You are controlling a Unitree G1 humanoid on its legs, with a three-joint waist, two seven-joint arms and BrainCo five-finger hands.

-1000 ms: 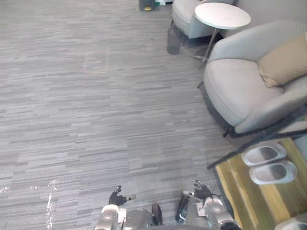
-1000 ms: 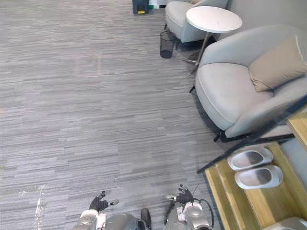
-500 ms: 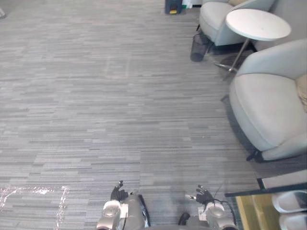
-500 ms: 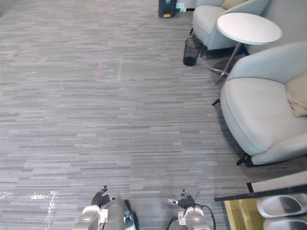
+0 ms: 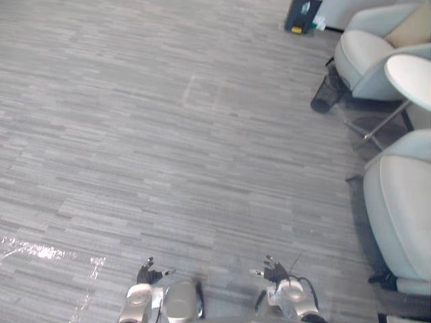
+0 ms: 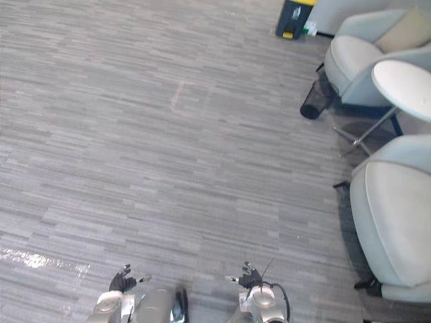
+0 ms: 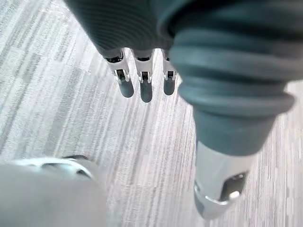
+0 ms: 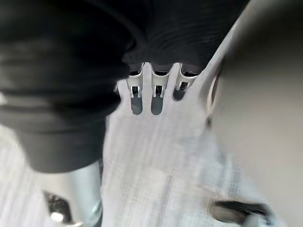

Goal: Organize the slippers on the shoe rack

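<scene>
Striped grey floor (image 6: pixel 135 134); along its right edge a near armchair (image 6: pixel 394 215), far armchair (image 6: pixel 350 60), round white table (image 6: pixel 406 79) between them, maybe a wastebasket (image 6: pixel 313 102).

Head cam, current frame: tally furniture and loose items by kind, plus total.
Armchairs: 2
Side table: 1
Bins: 2
Cushion: 1
Total: 6

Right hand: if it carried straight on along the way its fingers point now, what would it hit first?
Most likely the grey carpet. The right hand hangs low with its fingers straight, and in its wrist view the floor lies directly past them with nothing in between, though depth there is hard to judge.
</scene>
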